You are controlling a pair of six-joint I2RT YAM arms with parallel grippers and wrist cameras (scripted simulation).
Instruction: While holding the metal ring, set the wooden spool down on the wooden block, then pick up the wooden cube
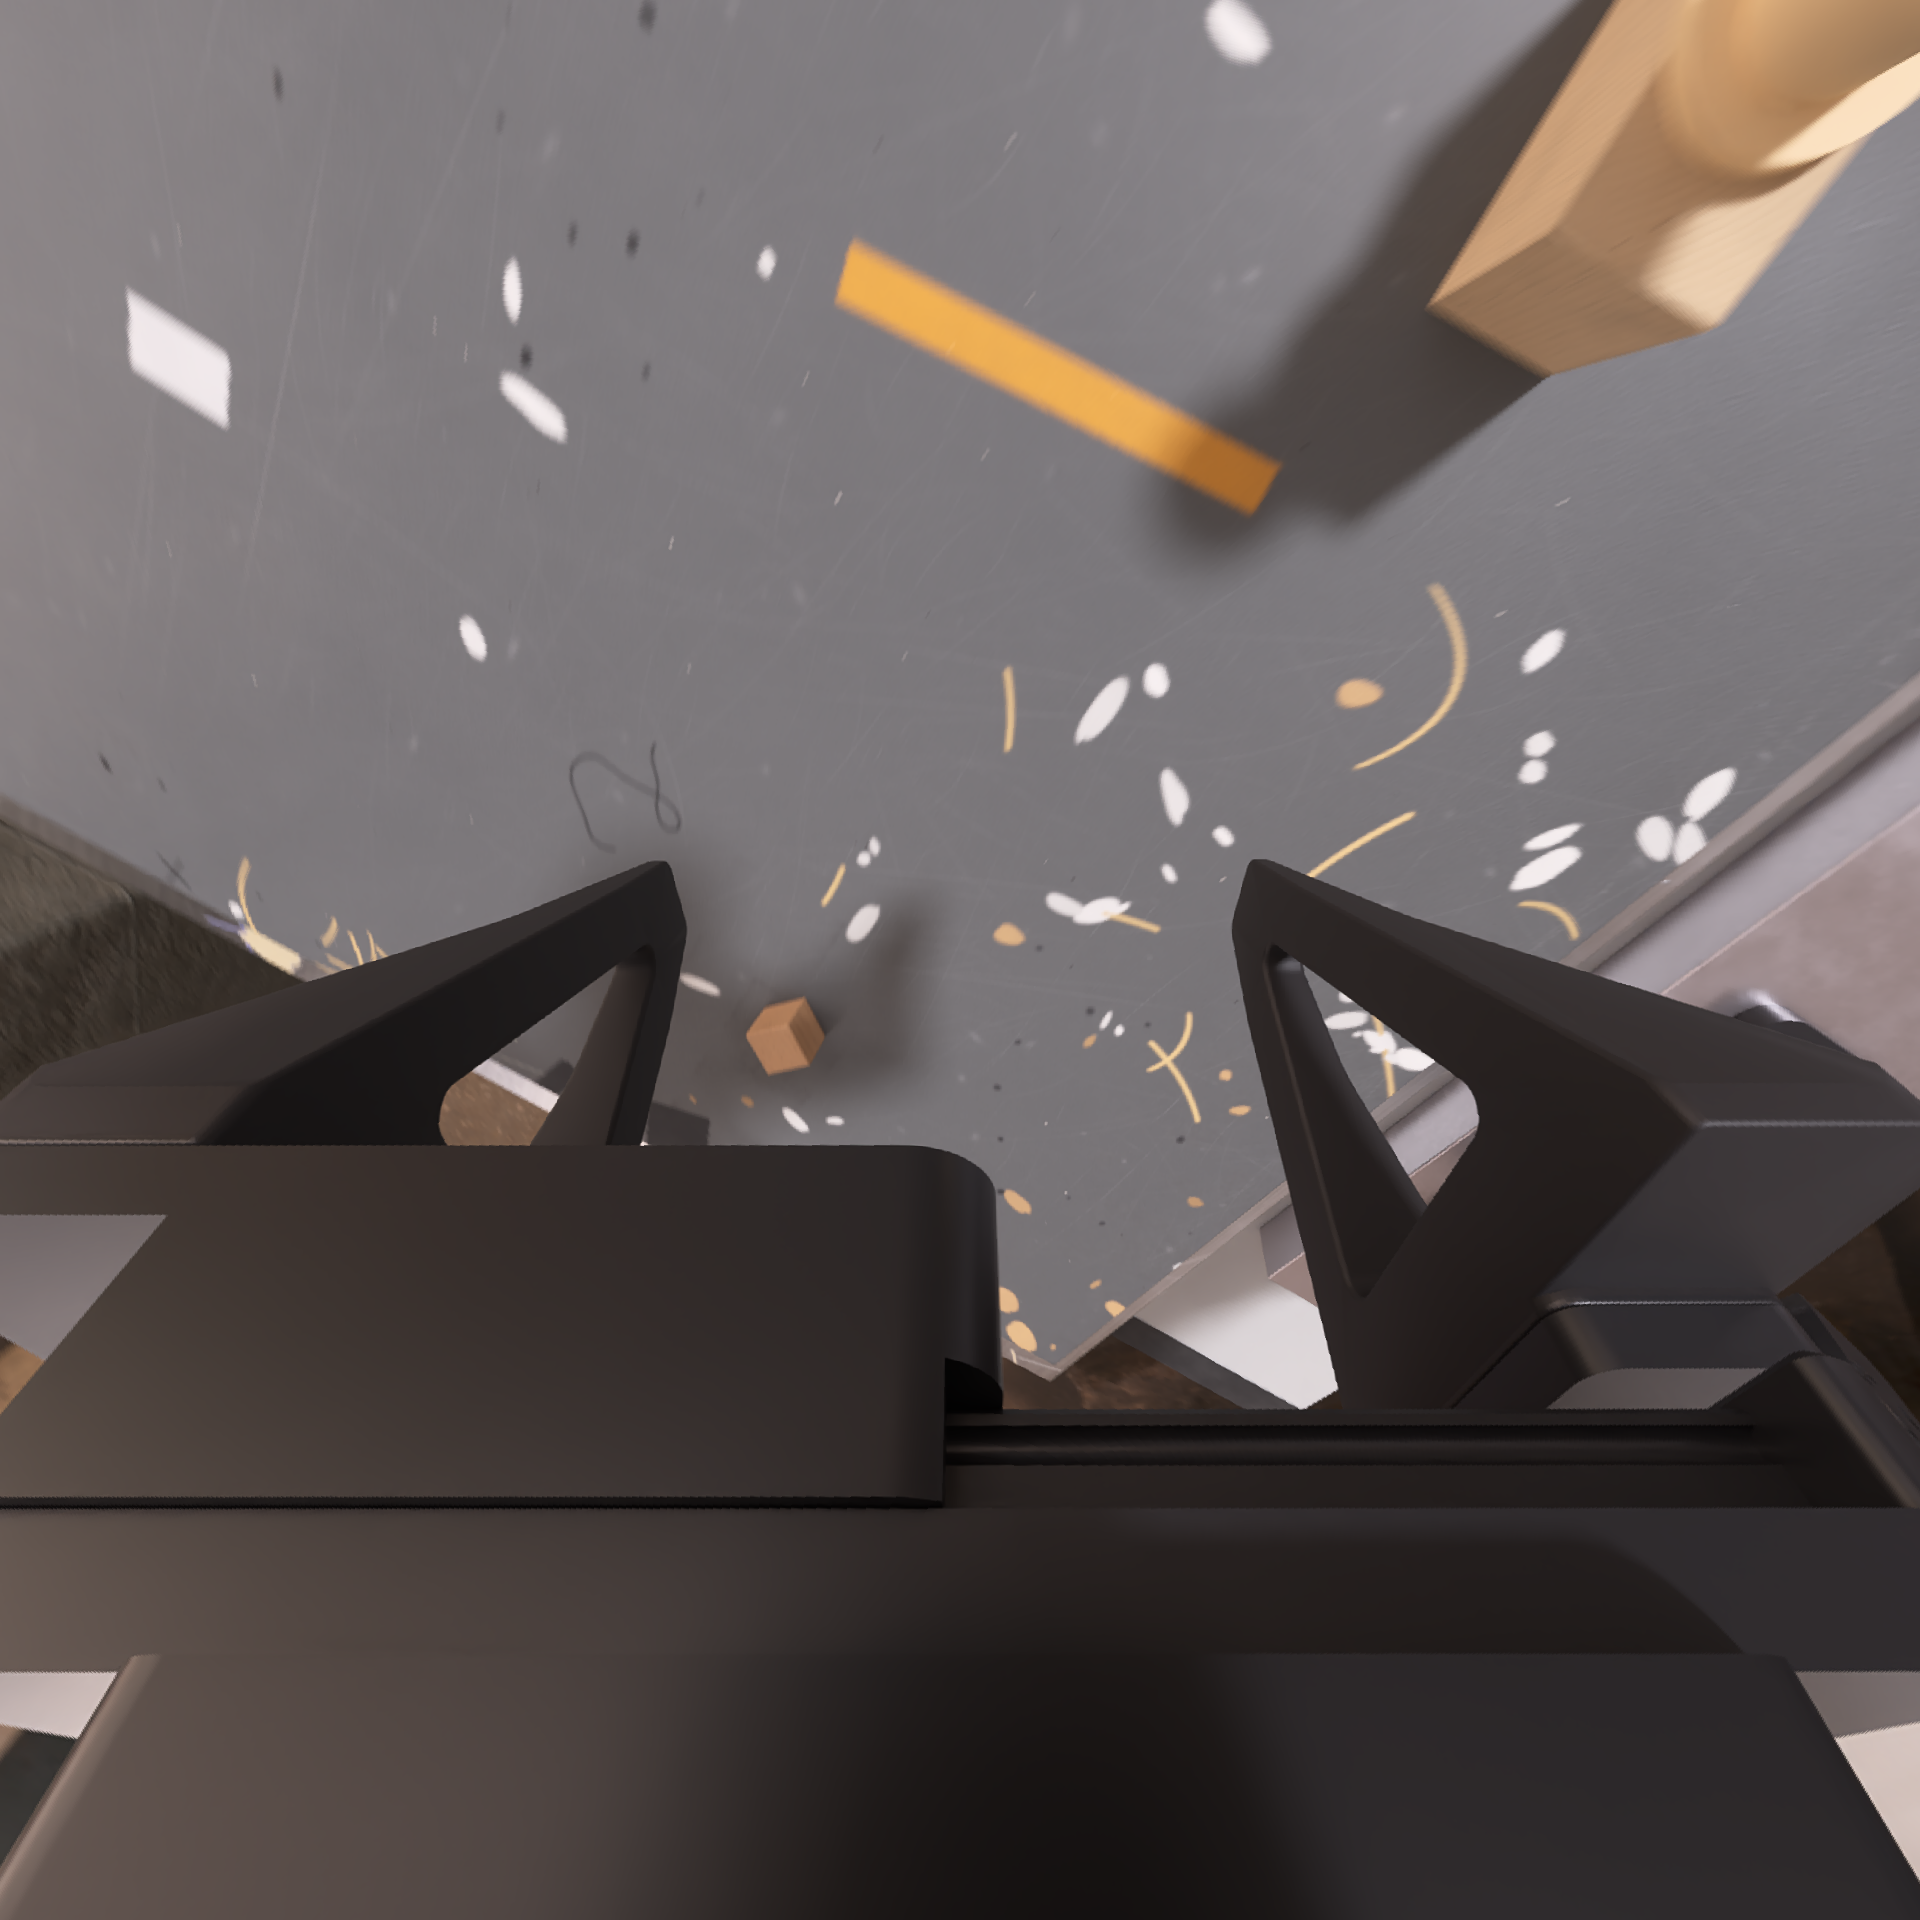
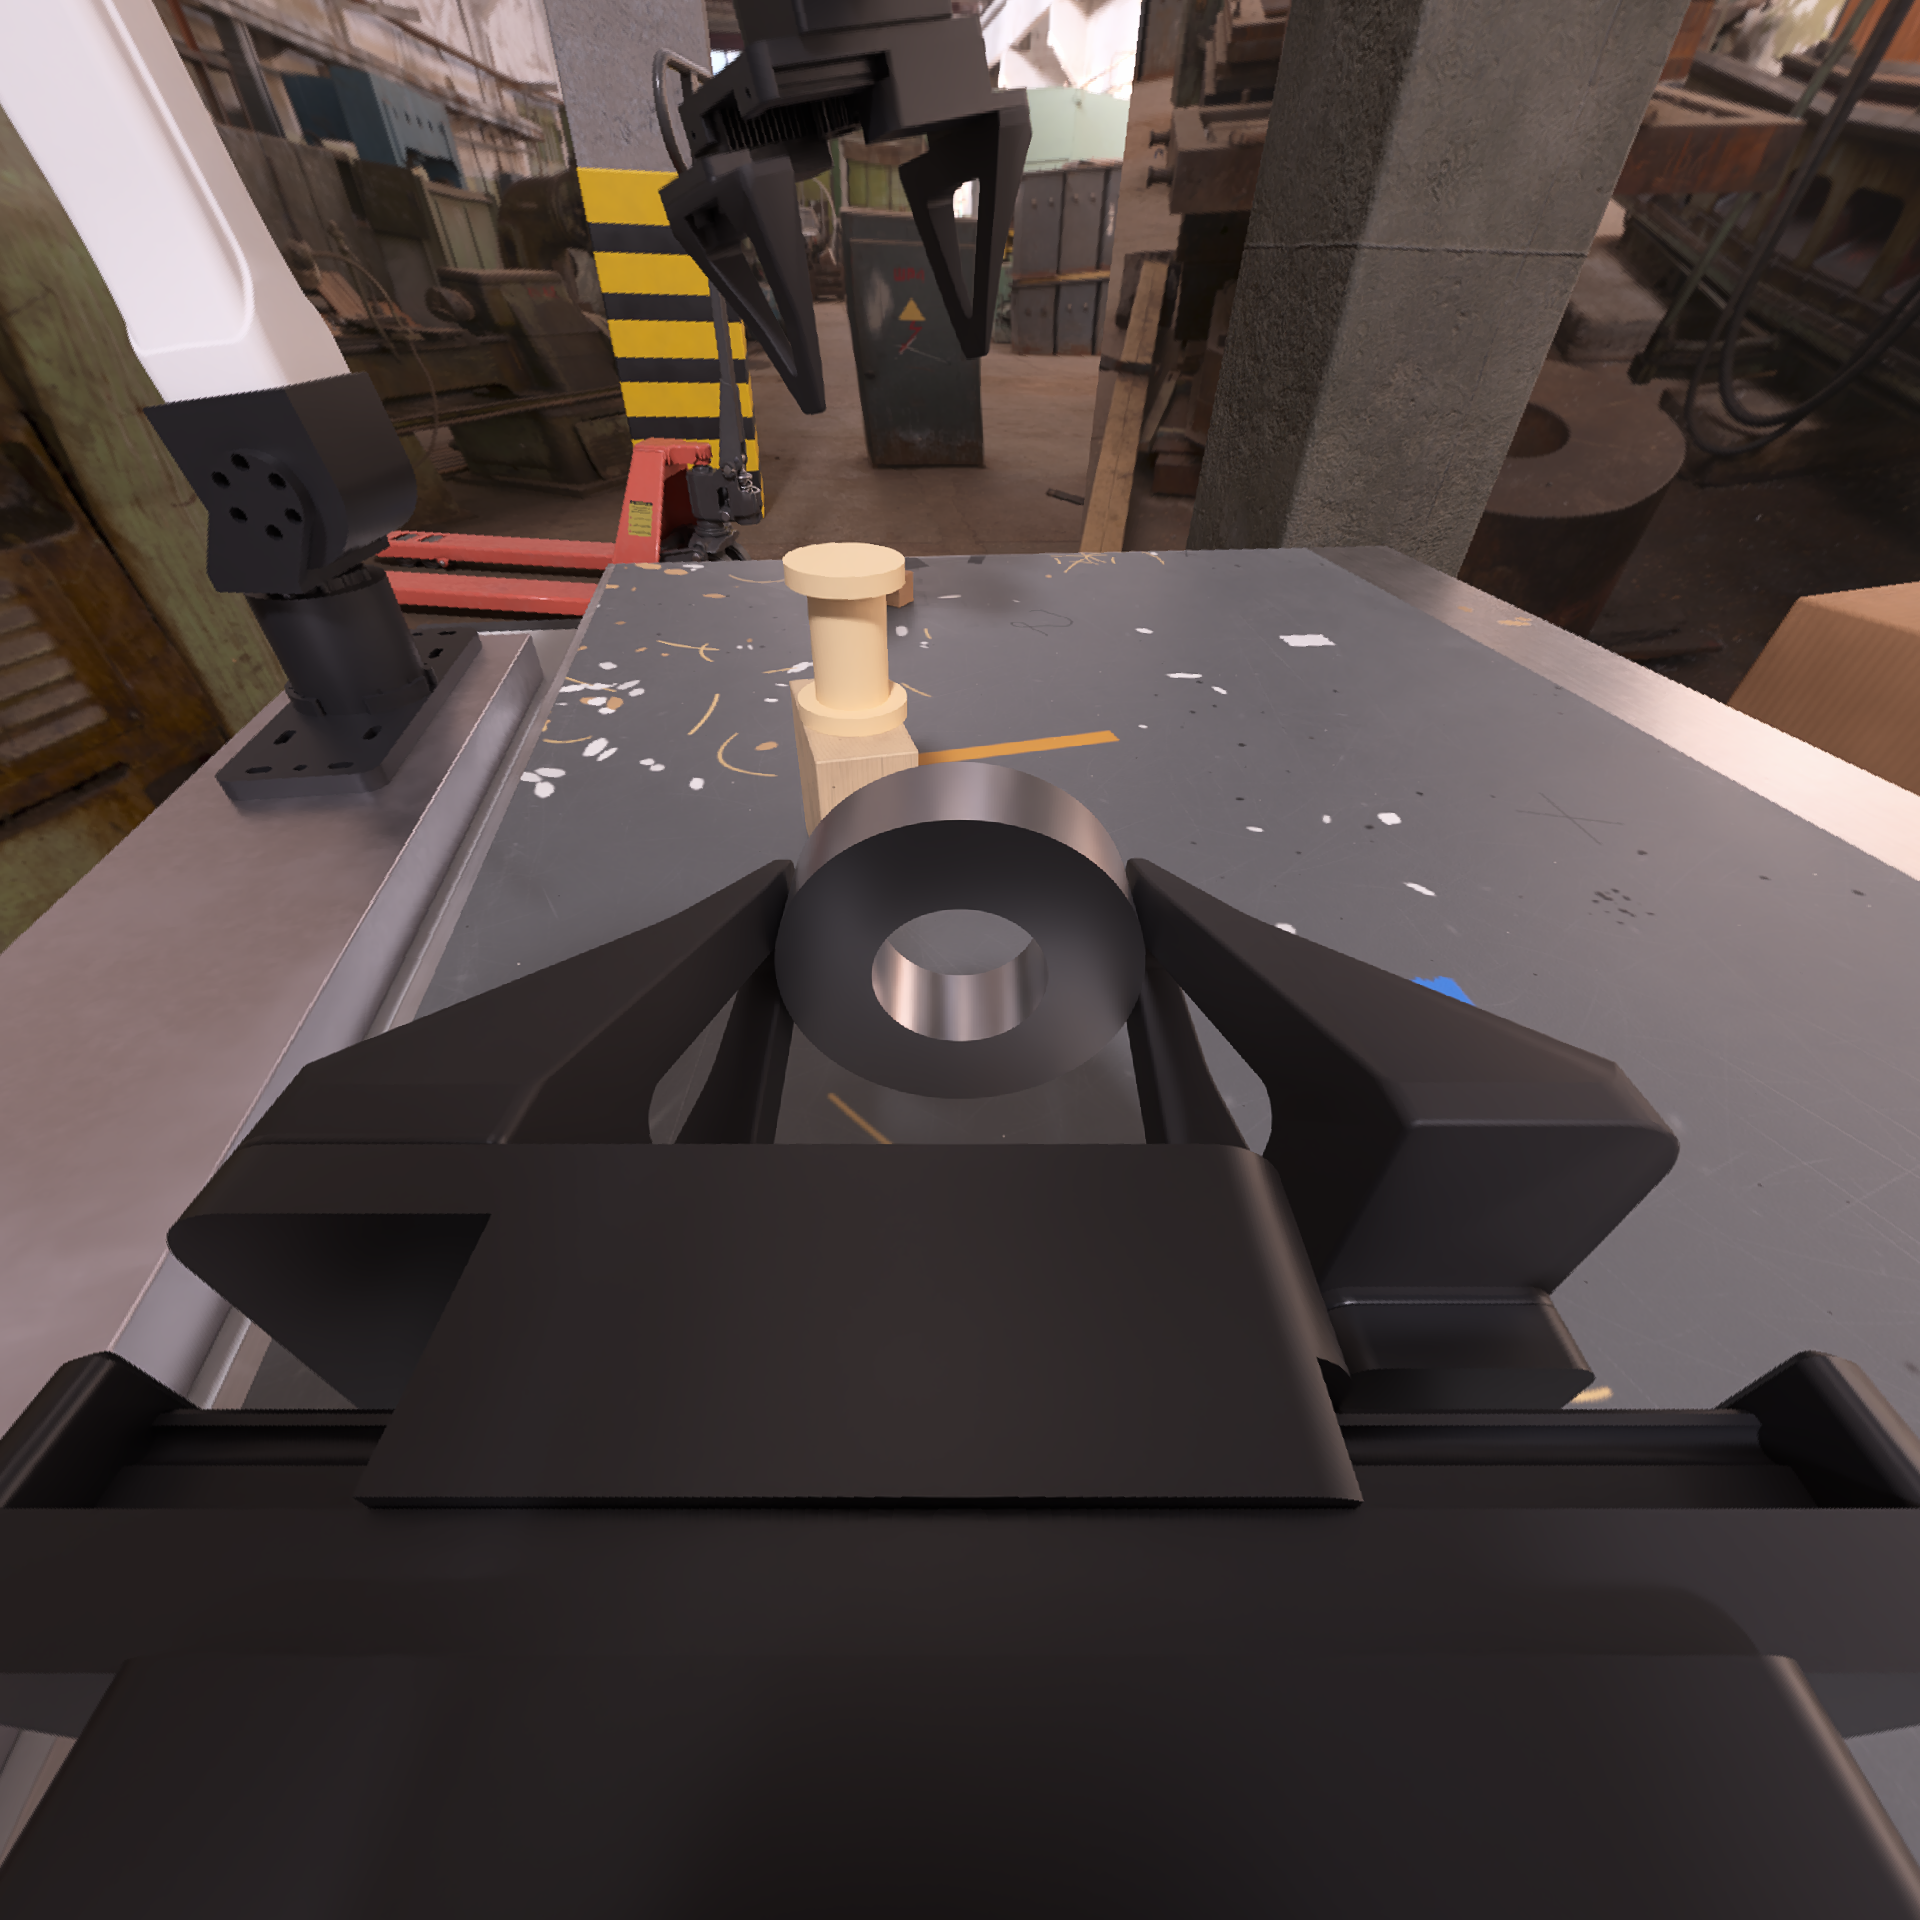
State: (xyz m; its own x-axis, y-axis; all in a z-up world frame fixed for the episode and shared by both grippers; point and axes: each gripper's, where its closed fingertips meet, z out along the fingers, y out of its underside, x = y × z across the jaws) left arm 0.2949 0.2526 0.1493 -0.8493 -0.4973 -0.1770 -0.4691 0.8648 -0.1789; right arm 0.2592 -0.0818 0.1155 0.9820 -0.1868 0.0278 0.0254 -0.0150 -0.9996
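The left gripper hangs above the grey, paint-flecked table, its two black fingers spread wide with nothing between them. Its own wrist view looks down on the surface: the small wooden cube sits on the table in the gap between the fingertips, far below them and closer to the left finger. An orange strip lies flat on the table higher in that view, and at the upper right corner the pale wooden block appears with the rounded foot of the wooden spool resting on it; only part of each is shown there. The right wrist view gives what the first cannot. It shows the left gripper from outside, raised well above the table with its fingers apart and empty. Beneath it the spool stands upright and whole on the block, cream-coloured, with a wide disc at each end. The cube is only just visible behind the spool's top disc. The orange strip runs rightward from beside the block. In the foreground the right gripper is closed on the metal ring, one finger pressing each side of its outer wall, the ring's hole facing the camera. To the left, a black arm base is bolted to the steel bench edge.
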